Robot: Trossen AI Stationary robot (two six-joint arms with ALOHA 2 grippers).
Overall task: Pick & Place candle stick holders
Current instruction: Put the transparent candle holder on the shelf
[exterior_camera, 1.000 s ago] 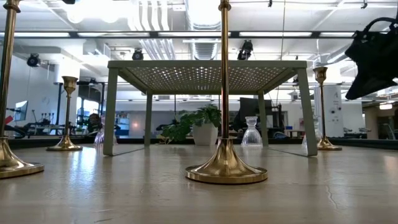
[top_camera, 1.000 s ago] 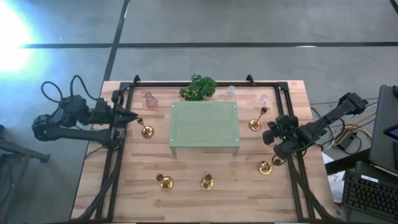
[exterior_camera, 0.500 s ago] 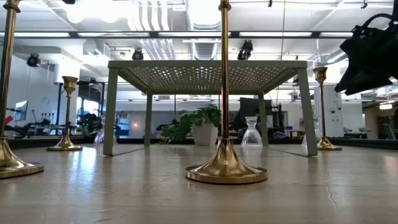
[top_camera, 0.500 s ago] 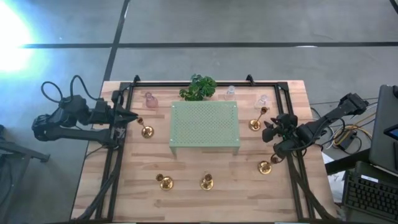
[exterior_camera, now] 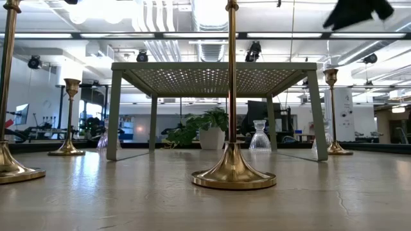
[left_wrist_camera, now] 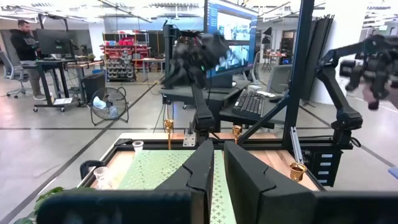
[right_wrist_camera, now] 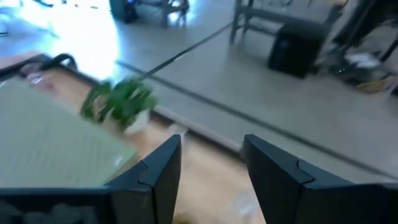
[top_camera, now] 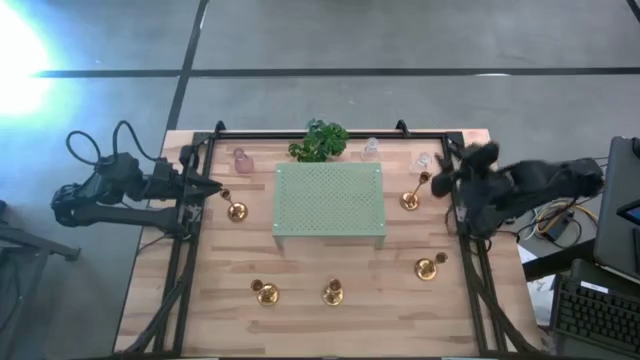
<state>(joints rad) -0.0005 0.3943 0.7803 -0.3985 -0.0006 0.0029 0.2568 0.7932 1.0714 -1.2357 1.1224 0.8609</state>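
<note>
High view: right gripper [top_camera: 452,172] empty, fingers parted, beside brass holder [top_camera: 411,198]; left gripper [top_camera: 215,189] narrow

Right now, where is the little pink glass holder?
In the high view, the pink holder stands at the table's far left corner, beside the stand, with a brass holder just nearer the camera's bottom edge.

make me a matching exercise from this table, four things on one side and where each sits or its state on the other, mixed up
Things:
1. pink glass holder
2. plant
3. green stand
4. right gripper

Places or states:
A. middle of the table
B. far left corner
C. fingers open, holding nothing
D. far edge, just behind the stand

Pairs: 1-B, 2-D, 3-A, 4-C
</note>
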